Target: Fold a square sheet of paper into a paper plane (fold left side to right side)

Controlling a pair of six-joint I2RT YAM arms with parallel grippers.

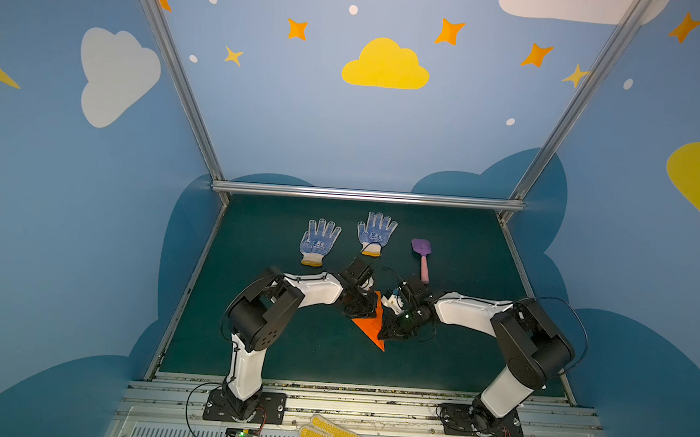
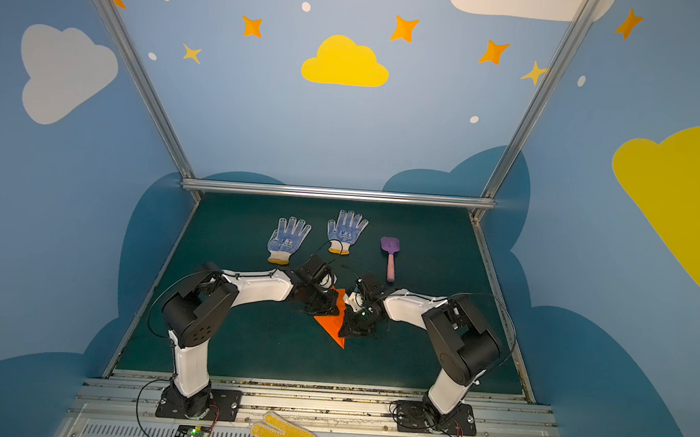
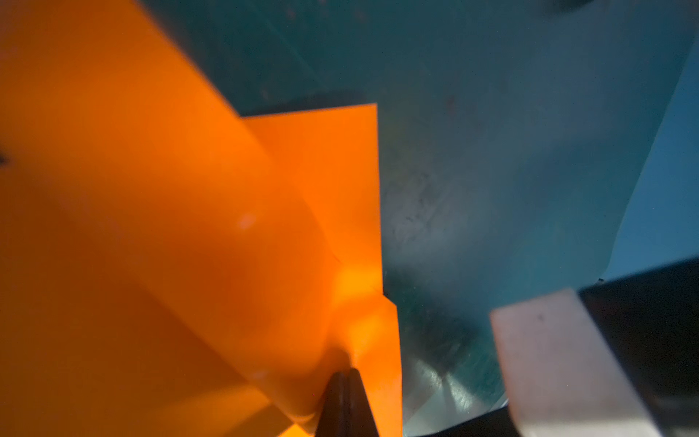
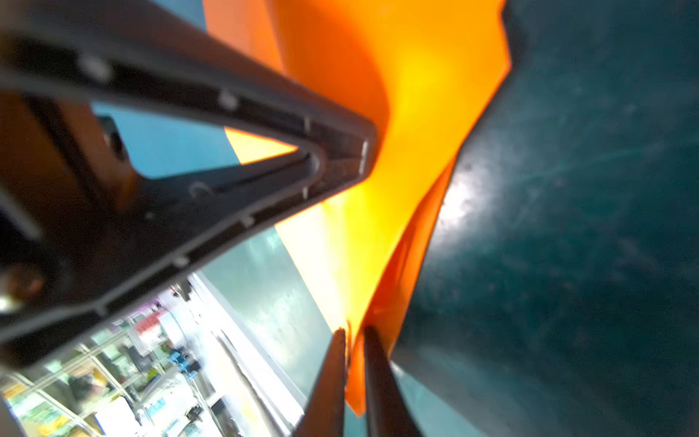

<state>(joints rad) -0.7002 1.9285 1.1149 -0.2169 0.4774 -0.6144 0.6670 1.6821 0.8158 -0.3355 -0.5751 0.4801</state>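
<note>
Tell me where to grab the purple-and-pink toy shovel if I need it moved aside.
Best take the toy shovel by its pink handle, coming down from above, jaws closing across it. It lies flat on the mat, handle toward the robot; the handle is narrow, the purple blade wide and flat.

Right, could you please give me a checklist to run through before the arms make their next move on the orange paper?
1. Left gripper shut on the orange paper: ok.
2. Right gripper firmly gripping the paper: cannot tell; the paper sits between its fingers, but a slim gap shows.
3. Paper's pointed tip free of both grippers: ok.
4. Blue gloves and toy shovel lying apart from the paper: ok.
5. Folded edges lined up: cannot tell; the arms hide them and the wrist views are blurred.
</note>
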